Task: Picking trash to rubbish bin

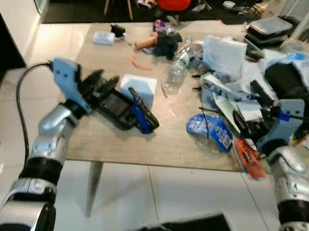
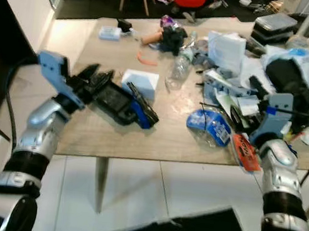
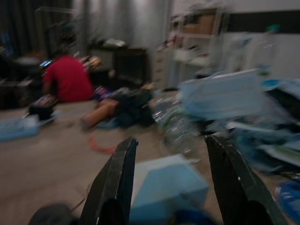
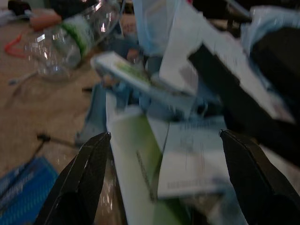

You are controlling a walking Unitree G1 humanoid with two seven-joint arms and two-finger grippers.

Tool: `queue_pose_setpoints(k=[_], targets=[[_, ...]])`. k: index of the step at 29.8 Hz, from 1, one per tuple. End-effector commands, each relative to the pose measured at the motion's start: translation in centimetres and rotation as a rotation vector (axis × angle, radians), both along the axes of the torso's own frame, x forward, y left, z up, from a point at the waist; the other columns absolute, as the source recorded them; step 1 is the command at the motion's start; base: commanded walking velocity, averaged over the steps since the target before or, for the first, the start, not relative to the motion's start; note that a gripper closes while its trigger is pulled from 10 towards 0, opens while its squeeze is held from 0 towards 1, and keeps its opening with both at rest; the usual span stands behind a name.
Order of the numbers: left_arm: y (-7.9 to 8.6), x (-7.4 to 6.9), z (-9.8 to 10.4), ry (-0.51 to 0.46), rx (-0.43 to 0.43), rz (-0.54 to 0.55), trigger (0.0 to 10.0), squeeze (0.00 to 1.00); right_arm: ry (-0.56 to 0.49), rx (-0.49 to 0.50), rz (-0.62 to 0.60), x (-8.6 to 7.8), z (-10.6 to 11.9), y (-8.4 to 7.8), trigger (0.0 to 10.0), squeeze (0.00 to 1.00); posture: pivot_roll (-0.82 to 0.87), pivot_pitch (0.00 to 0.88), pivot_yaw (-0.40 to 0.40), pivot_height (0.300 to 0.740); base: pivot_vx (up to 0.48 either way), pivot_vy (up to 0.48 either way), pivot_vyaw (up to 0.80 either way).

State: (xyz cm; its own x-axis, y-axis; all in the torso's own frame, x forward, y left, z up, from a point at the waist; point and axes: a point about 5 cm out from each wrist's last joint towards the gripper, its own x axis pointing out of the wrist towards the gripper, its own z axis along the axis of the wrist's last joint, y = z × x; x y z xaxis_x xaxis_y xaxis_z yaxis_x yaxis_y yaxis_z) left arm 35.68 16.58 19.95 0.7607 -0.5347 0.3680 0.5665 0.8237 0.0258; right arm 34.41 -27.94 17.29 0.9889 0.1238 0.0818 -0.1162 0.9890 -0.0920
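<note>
left gripper [image 3: 168, 187]: jaws wide, empty, pale blue box [image 3: 164, 187] between them | right gripper [image 4: 164, 183]: jaws wide, empty, paper litter [image 4: 192, 164] between them

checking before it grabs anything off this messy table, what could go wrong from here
1. The right gripper is open over a loose heap of paper and packets; closing may catch several pieces or drag the pile.
2. The clear plastic bottle lies on its side mid-table and could roll if bumped.
3. The left gripper, open, sits beside a black device and could grab that instead of trash.
</note>
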Motion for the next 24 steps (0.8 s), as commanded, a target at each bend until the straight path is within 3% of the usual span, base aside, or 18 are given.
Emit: queue_pose_setpoints(k=[1, 7, 9, 12, 14, 15, 17, 20, 24], targets=[[-0.4, -0.5, -1.2, 0.044, 0.015, -0.033, 10.0, 0.0, 0.021, -0.016, -0.013, -0.2, -0.4, 0.0, 10.0, 0.0, -0.03, 0.1, 0.038, 0.74, 0.0, 0.0, 0.0], [-1.0, -1.0, -1.6, 0.069, 0.009, -0.072, 10.0, 0.0, -0.015, -0.067, -0.043, -0.1, 0.7, 0.0, 10.0, 0.0, -0.03, 0.106, 0.042, 0.74, 0.0, -0.306, 0.0], [-1.3, -1.3, -1.6, 0.072, -0.002, -0.091, 10.0, 0.0, -0.061, -0.182, -0.055, 0.0, 2.1, 0.2, 10.0, 0.0, -0.03, 0.106, 0.042, 0.74, 0.0, -0.358, 0.0], [-1.5, -1.4, -1.5, 0.074, -0.006, -0.1, 10.0, 0.0, -0.113, -0.22, -0.059, 0.0, 3.4, 0.4, 10.0, 0.0, -0.03, 0.106, 0.042, 0.74, 0.0, -0.36, 0.0], [-1.8, -1.6, -1.5, 0.075, -0.01, -0.115, 10.0, 0.0, -0.183, -0.339, -0.027, -0.1, 5.6, 1.2, 10.0, 0.0, -0.03, 0.106, 0.042, 0.74, 0.0, -0.358, 0.0], [-2.2, -1.7, -1.4, 0.075, -0.026, -0.138, 10.0, 0.0, -0.229, -0.445, -0.023, -0.1, 7.6, 1.7, 10.0, 0.0, -0.03, 0.11, 0.043, 0.74, 0.0, -0.364, 0.0], [-2.4, -1.8, -1.4, 0.075, -0.033, -0.146, 10.0, 0.0, -0.235, -0.468, -0.049, -0.1, 8.2, 1.5, 10.0, 0.0, -0.03, 0.11, 0.043, 0.74, 0.0, -0.386, 0.0], [-3.2, -2.1, -1.5, 0.082, -0.035, -0.172, 10.0, 0.0, -0.184, -0.594, -0.198, 0.0, 9.1, -0.4, 10.0, 0.0, -0.04, 0.109, 0.038, 0.74, 0.0, -0.449, 0.0], [-3.5, -2.3, -1.7, 0.093, -0.044, -0.183, 10.0, 0.0, -0.147, -0.612, -0.319, -0.2, 9.2, -2.0, 10.0, 0.0, -0.04, 0.111, 0.033, 0.74, 0.0, -0.458, 0.0]])
